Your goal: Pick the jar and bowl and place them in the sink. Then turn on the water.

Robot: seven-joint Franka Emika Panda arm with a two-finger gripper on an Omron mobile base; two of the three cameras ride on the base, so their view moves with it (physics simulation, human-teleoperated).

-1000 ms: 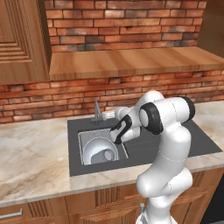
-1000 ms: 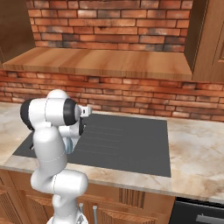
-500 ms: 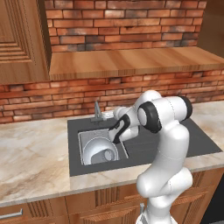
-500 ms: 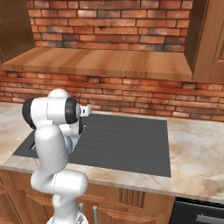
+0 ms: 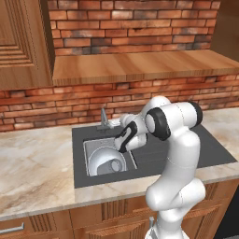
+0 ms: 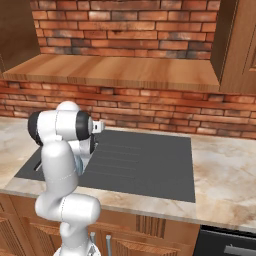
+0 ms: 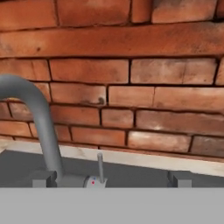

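Comparing the left base view with its earlier pictures, we find the gripper [image 5: 122, 142] has shifted slightly toward 9 o'clock, closing on the faucet [image 5: 103, 119] above the sink [image 5: 86, 151]. We judge both placements done: the bowl [image 5: 103, 161] lies in the basin, and a grey rounded item inside it at 4 o'clock appears to be the jar [image 5: 115, 166], though we cannot confirm this. No water is running. The jaws stand wide open, holding nothing.

The hand view alone shows the faucet neck [image 7: 39, 127] at 9 o'clock and a slim upright lever [image 7: 100, 165] at 6 o'clock, against the brick wall [image 7: 131, 65]. The right base view offers the dark surround [image 6: 145, 165], with the arm masking the basin.
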